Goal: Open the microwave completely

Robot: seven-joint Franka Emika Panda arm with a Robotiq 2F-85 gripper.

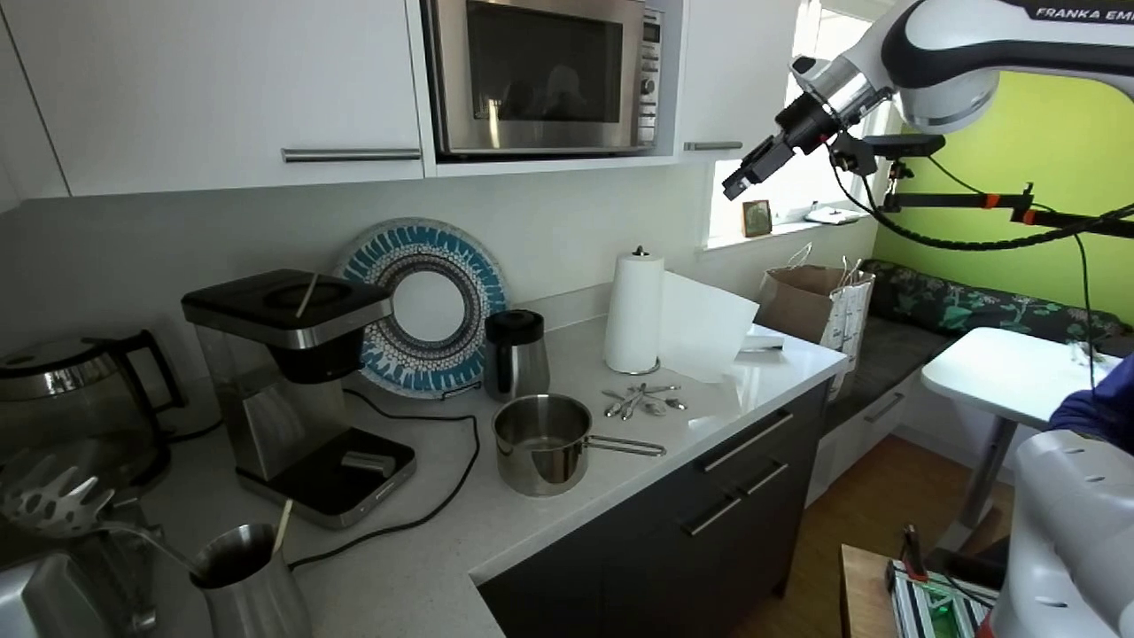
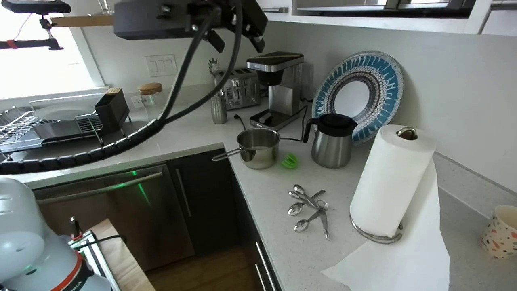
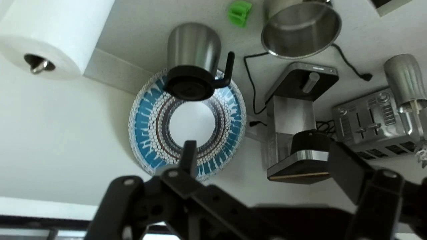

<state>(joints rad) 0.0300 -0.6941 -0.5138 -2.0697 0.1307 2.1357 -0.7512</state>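
Note:
The microwave (image 1: 545,75) sits in a white cabinet niche, with a dark glass door and a control strip on its right. Its door looks shut. Only its lower edge shows at the top of an exterior view (image 2: 343,7) and at the bottom left of the wrist view (image 3: 30,232). My gripper (image 1: 740,184) is to the right of the microwave and lower than most of it, pointing down and left, apart from it. It also shows near the top of an exterior view (image 2: 238,42). In the wrist view its fingers (image 3: 263,150) are wide apart with nothing between them.
Below stand a coffee machine (image 1: 292,390), a patterned plate (image 1: 487,266), a steel jug (image 1: 516,359), a pot (image 1: 542,452) and a paper towel roll (image 1: 634,310). Cabinet doors with bar handles flank the microwave; the right handle (image 1: 713,145) is near my gripper. A cable (image 2: 133,143) hangs from the arm.

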